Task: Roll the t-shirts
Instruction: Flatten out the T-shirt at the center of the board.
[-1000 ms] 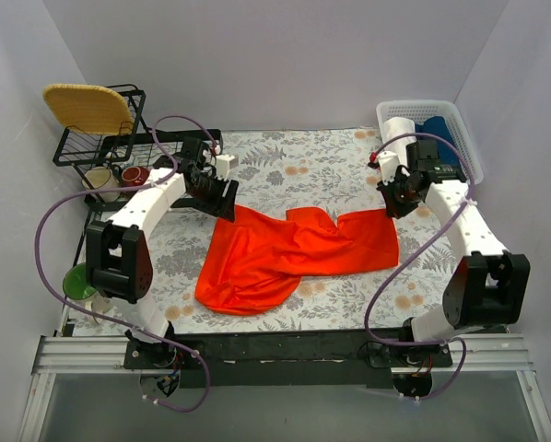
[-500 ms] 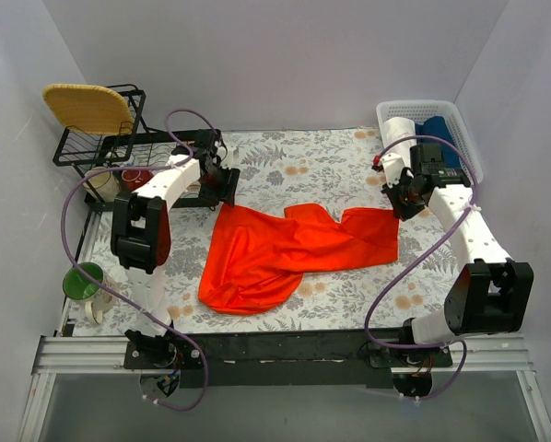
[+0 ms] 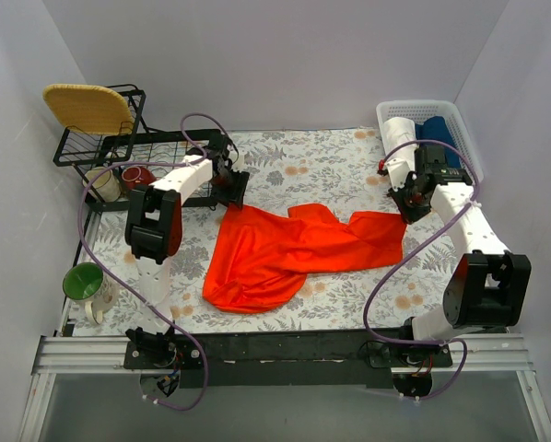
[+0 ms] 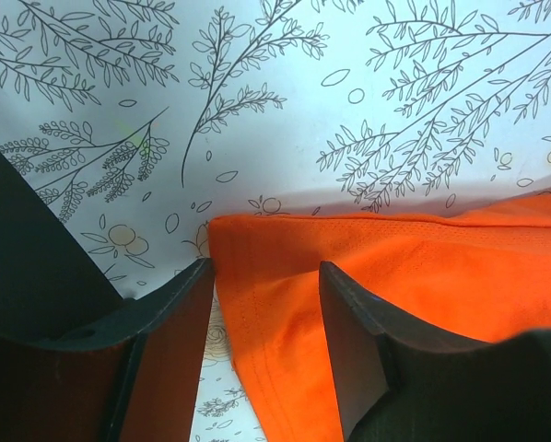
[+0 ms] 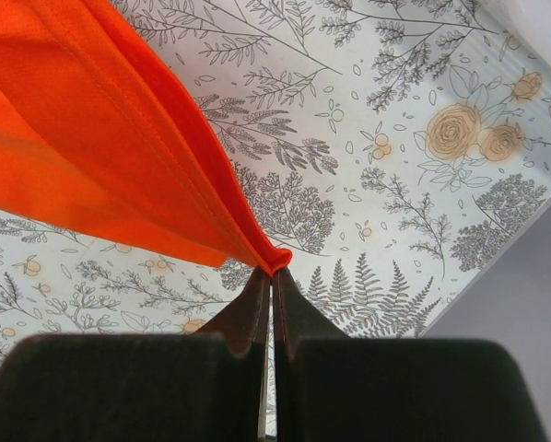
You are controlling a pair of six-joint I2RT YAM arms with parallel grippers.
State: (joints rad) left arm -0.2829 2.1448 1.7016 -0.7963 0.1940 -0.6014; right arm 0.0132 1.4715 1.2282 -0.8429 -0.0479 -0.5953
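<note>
The orange-red t-shirt [image 3: 294,249] lies crumpled across the middle of the floral cloth. My left gripper [image 3: 231,195] is open at the shirt's far left corner. In the left wrist view the stitched corner of the t-shirt [image 4: 395,267] lies between the spread fingers of the left gripper [image 4: 266,276]. My right gripper [image 3: 403,210] is shut on the shirt's right edge. In the right wrist view the right gripper [image 5: 274,274] pinches a folded hem of the t-shirt [image 5: 100,138] and holds it above the cloth.
A white basket [image 3: 464,129] at the back right holds a white bundle [image 3: 400,129] and a dark blue bundle [image 3: 437,129]. A black wire rack [image 3: 119,152] with a yellow plate [image 3: 87,106] stands at the back left. A green mug [image 3: 84,281] sits at the left edge.
My left arm has swung back and to the right, and its gripper now sits at the shirt's far left corner. My right gripper has drawn the shirt's right edge slightly right and to the front.
</note>
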